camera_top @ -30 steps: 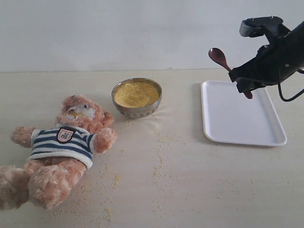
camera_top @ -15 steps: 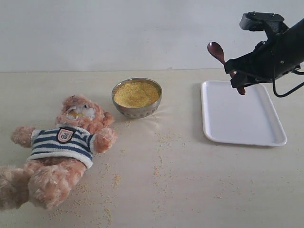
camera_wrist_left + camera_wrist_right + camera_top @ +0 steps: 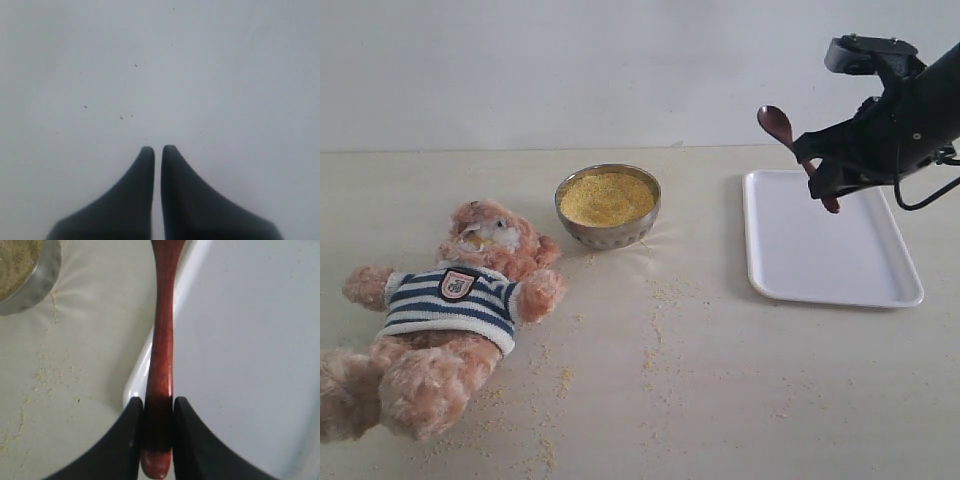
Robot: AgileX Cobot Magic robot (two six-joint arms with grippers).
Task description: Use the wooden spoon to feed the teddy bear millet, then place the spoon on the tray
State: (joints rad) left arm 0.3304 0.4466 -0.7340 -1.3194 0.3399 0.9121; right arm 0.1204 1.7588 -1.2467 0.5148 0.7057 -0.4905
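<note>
The right gripper point(image 3: 817, 178) is up in the air on the right side of the table point(image 3: 770, 400). Its two black fingers point(image 3: 192, 440) pinch the wooden spoon point(image 3: 162, 340) tight, near the end of its thin handle. The spoon is tilted. Its round end points up and toward the middle of the table, and the tip of its handle points down at the tray point(image 3: 840, 270). The right wrist view shows the handle crossing over the tray's rounded edge. The spoon's round end looks empty, but it is small and hard to see from the exterior view.

The tray is white and flat and lies on the table under the gripper. The metal bowl point(image 3: 610, 232) stands near the middle of the table, well apart from the tray. It is full of yellow millet point(image 3: 606, 197). More millet lies as loose grains point(image 3: 655, 350) on the table in front of the bowl and beside the bear.

The teddy bear point(image 3: 460, 300) lies on its back on the left, with its head near the bowl. It wears a blue and white striped shirt with a small badge.

The left gripper point(image 3: 157, 150) is pressed closed and holds nothing. Only a thin gap shows between its tips. It faces a plain pale surface with a few tiny dark specks.
</note>
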